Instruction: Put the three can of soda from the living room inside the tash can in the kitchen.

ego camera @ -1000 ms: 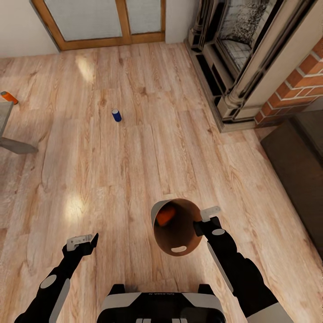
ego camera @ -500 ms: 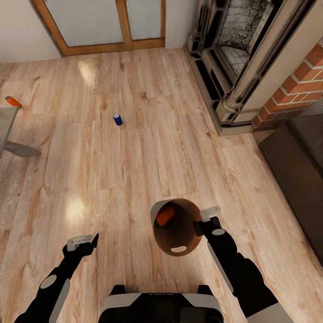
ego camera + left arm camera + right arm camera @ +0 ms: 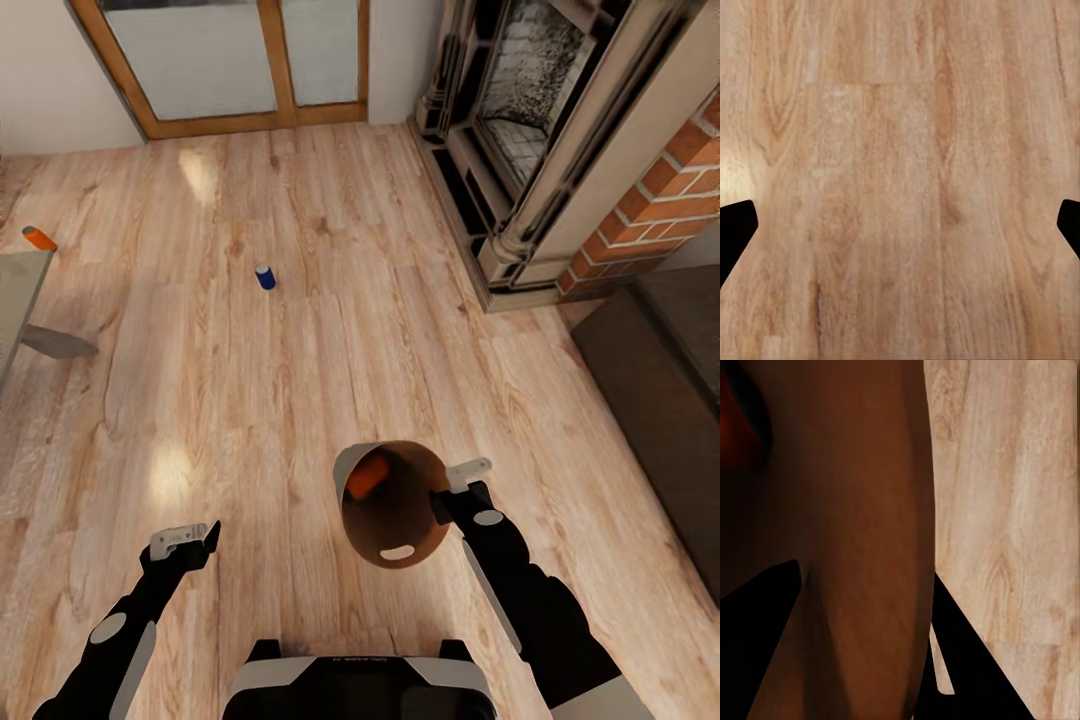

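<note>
A: Right claw (image 3: 452,488)?
B: Clamped on the trash can (image 3: 392,505) rim; an orange can (image 3: 366,477) lies inside.

A: Left claw (image 3: 183,541)?
B: Spread apart, empty; blue can (image 3: 265,277) stands well beyond it on the floor (image 3: 330,330).

Small round tapered bin (image 3: 392,505), pale grey outside, copper-brown inside: tilted, mouth open, containing one orange drink can (image 3: 366,478). Dark blue silver-topped can (image 3: 264,276): upright on wood-plank floor. Second orange can (image 3: 40,238): upright at far left.

Wood-plank floor (image 3: 300,380) with blue can (image 3: 265,276)
</note>
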Available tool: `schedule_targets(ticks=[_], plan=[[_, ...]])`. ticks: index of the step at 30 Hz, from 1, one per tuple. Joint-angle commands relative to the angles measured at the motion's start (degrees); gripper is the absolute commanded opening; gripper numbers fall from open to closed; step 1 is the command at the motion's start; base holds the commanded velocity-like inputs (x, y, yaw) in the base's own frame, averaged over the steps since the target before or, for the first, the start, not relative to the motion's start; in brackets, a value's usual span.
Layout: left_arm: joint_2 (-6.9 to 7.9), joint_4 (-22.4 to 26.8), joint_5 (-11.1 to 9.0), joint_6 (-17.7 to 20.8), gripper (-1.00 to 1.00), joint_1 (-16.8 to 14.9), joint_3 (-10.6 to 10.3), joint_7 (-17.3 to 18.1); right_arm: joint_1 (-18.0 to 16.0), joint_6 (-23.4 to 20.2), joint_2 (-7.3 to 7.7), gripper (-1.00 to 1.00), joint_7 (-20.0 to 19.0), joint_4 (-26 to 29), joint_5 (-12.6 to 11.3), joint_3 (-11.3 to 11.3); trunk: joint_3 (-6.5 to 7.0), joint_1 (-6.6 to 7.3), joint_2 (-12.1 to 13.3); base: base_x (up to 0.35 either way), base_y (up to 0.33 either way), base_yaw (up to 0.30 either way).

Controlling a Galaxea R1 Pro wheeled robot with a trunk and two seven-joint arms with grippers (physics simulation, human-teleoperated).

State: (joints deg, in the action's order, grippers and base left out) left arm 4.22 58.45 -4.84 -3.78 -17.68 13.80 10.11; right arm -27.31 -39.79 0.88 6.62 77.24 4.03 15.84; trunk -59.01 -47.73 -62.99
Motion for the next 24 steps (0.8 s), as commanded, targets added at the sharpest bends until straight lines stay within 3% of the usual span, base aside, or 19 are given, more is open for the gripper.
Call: schedule_targets(ticks=[1, 17, 24], plan=[[0.0, -0.23, 0.0, 0.0, 1.0, -0.01, -0.02, -0.03, 0.67, 1.07, -0.01, -1.0, -0.04, 0.04, -0.51, 0.01, 0.28, 0.23, 0.42, 0.0, 0.0, 0.0], [0.02, -1.59, -0.05, -0.41, 1.0, -0.03, -0.09, -0.07, 1.64, 3.05, 0.06, -1.0, -0.11, 0.03, -0.63, 0.0, 4.6, 3.74, 6.83, 0.0, 0.0, 0.0], [0.08, -1.55, -0.19, -0.12, 1.0, -0.07, -0.09, 0.57, 1.64, 2.9, 0.0, -1.0, -0.11, -0.07, -0.52, 0.04, 4.94, 3.74, 6.83, 0.009, 0.0, 0.0]])
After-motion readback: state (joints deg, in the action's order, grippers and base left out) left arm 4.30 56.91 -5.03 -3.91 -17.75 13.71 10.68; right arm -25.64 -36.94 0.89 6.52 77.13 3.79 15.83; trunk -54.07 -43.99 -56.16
